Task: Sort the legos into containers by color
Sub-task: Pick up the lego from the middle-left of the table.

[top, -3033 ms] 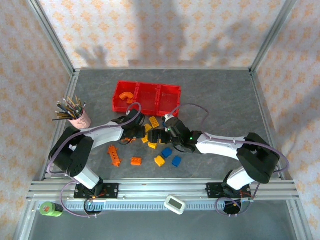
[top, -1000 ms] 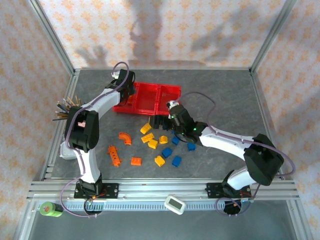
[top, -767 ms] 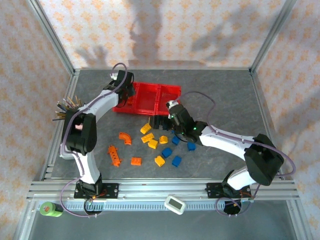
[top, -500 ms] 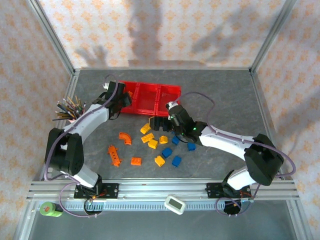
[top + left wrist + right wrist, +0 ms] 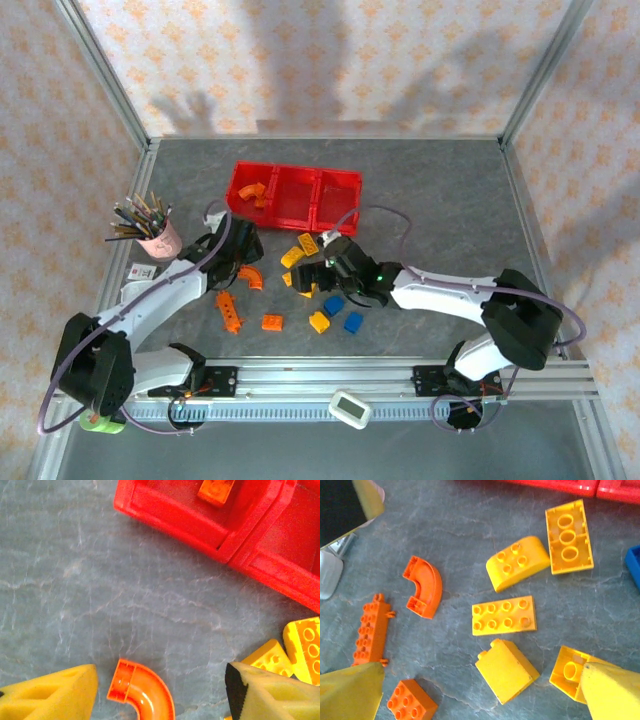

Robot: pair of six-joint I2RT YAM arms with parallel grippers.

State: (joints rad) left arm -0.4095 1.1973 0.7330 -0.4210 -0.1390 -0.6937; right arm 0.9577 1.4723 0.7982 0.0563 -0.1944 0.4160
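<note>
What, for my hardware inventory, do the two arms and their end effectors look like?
Both the left arm and the right arm have white links with black joints and a greyish-purple cable looping alongside. A small green light glows near the right arm's wrist. The left end effector and the right end effector each carry two yellow, wedge-shaped fingers.

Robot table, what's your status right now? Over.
Left gripper open above a curved orange brick. Right gripper open over yellow bricks. Orange brick in the red tray, many loose on the table. Pencil cup aside, nothing blocking.
</note>
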